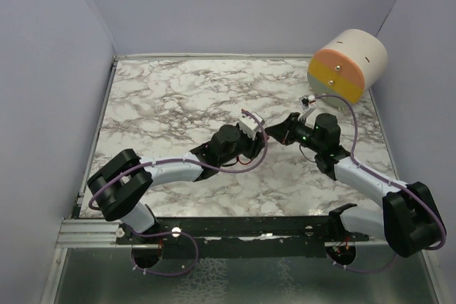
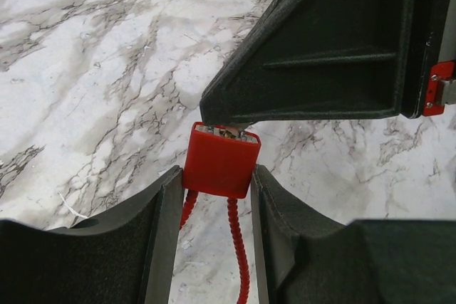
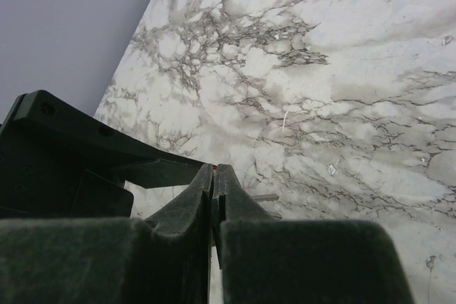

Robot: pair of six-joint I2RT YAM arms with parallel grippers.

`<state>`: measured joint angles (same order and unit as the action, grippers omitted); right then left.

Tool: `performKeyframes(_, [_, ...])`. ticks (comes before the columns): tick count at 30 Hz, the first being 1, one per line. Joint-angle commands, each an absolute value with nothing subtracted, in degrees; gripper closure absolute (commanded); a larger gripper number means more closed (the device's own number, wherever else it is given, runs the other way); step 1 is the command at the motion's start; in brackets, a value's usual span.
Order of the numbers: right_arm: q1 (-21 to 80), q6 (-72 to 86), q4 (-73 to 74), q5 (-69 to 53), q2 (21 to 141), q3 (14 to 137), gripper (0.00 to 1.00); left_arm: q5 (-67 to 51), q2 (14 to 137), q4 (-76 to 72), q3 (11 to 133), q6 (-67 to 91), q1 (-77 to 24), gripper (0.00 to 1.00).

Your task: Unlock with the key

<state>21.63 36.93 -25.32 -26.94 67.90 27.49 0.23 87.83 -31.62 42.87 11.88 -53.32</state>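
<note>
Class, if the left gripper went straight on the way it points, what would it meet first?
The right gripper, whose tip sits just ahead of the red block that the left gripper clamps. Depth is unclear, but they look almost touching.

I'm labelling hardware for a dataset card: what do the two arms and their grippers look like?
The left arm and right arm each have white links between bulky black joints, with purple cables looping alongside. The left gripper and right gripper have matte black, textured, wedge-shaped fingers.
</note>
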Motion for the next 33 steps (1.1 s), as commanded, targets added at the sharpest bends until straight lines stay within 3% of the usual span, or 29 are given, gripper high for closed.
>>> performKeyframes(1, [21.8,39.11,-23.03,-26.42,68.82,29.35,0.99,7.96,88.91,-37.2,47.1,12.58,-55.4,1.0])
performKeyframes(33, [21.8,41.9,-0.77,-15.56,66.6,37.83,0.99,36.89,96.11,-29.86,57.67,9.3,-68.16,1.0])
